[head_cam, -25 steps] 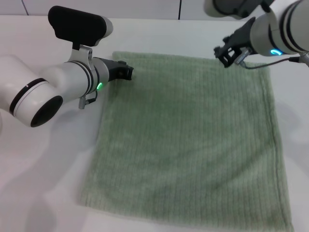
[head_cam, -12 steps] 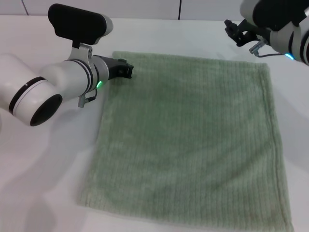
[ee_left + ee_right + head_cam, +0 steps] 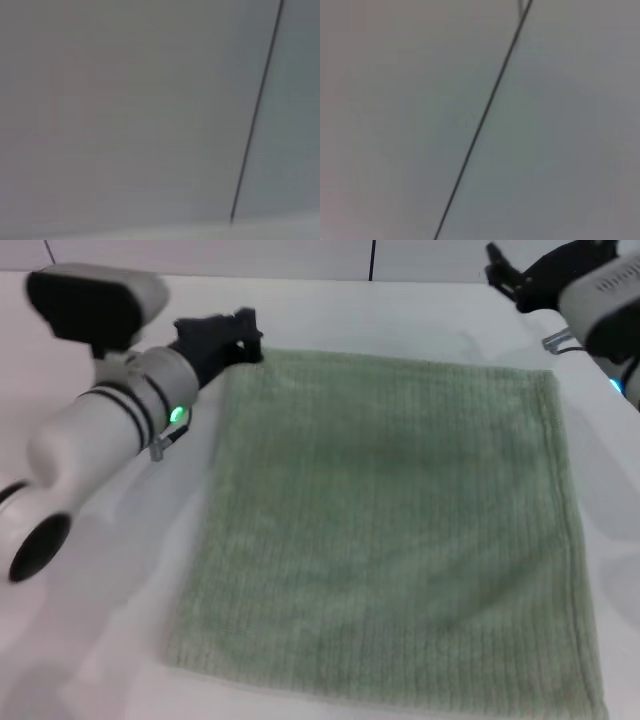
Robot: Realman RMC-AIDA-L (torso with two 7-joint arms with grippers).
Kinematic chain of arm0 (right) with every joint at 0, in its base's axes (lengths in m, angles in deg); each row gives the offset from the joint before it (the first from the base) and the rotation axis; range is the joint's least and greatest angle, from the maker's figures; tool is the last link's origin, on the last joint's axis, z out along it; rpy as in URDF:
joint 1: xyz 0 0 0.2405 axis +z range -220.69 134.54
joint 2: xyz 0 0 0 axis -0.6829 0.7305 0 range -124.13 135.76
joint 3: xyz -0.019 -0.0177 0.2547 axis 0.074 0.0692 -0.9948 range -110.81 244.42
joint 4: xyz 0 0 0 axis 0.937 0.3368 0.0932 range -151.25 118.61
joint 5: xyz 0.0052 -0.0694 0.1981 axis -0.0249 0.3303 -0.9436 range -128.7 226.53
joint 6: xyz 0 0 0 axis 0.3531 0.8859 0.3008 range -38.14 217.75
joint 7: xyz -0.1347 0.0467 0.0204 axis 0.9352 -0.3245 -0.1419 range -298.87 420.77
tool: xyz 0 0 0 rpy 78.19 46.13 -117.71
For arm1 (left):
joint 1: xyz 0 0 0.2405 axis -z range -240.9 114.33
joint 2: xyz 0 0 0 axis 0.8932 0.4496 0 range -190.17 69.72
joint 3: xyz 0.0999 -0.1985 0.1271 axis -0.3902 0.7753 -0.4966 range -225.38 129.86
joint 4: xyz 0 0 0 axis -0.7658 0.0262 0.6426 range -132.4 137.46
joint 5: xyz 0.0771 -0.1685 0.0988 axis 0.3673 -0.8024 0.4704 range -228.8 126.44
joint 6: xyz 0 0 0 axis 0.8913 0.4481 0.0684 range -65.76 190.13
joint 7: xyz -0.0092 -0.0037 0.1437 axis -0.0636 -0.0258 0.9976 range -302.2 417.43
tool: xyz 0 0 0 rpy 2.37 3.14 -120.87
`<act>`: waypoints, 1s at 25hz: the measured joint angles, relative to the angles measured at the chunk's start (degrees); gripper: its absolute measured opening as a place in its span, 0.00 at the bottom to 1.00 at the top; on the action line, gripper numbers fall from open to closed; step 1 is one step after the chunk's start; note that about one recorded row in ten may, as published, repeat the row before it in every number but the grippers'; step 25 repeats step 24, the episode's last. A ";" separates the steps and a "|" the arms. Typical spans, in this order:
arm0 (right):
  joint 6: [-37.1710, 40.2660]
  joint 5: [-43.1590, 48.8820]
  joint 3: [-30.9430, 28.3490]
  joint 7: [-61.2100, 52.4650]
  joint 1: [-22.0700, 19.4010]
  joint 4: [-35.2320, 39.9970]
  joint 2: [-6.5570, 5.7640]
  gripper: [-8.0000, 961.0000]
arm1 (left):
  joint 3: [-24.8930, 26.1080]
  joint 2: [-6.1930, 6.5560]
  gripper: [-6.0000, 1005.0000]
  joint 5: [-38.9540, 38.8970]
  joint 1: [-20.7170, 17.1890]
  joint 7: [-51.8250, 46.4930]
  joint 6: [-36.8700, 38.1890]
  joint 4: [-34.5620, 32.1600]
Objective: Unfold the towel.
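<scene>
Green terry cloth fills my head view: the towel [image 3: 390,530] lies spread flat on the white tabletop [image 3: 100,640], one layer as far as I can judge, all four hems showing except the near right corner, which runs off the frame. To me the unfolding looks finished.

Left end effector [image 3: 222,333] hangs just beside the far left corner of the towel, and I can't tell whether it touches the cloth, nor whether its fingers are apart or together, it's one dark smear. Right end effector [image 3: 508,273] is up past the far right corner, clear of the towel, partly cut off by the frame edge; its fingers are apart.

Handling, as I read it: soft, limp, light, with a ribbed pile that should grip well. It will sag and drape, so if I need another tug I'd pinch a hemmed corner, where the cloth is thickest.

Both wrist views give me nothing but blank pale wall with a thin dark seam.
</scene>
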 joint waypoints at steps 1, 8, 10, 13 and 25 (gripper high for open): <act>-4.26 -0.90 0.53 0.02 0.00 -2.28 -0.01 0.75 | 0.00 0.00 0.00 0.00 0.00 0.00 0.00 0.00; -28.97 -11.32 4.72 -0.31 3.36 -20.69 0.10 0.83 | 1.25 -0.63 0.00 -0.89 -2.92 0.70 34.15 -14.68; -33.79 -16.02 5.53 -0.37 4.01 -24.03 0.09 0.84 | 2.48 -0.65 0.00 -1.53 -5.09 5.08 41.50 -16.16; -37.22 -19.06 5.15 -0.38 3.85 -26.32 -0.04 0.84 | 2.72 -0.52 0.04 -1.71 -5.95 7.13 43.19 -16.18; -41.62 -19.57 2.92 -0.67 3.89 -30.32 -0.63 0.84 | 7.78 -0.45 0.17 -2.49 -6.38 11.44 38.21 -16.38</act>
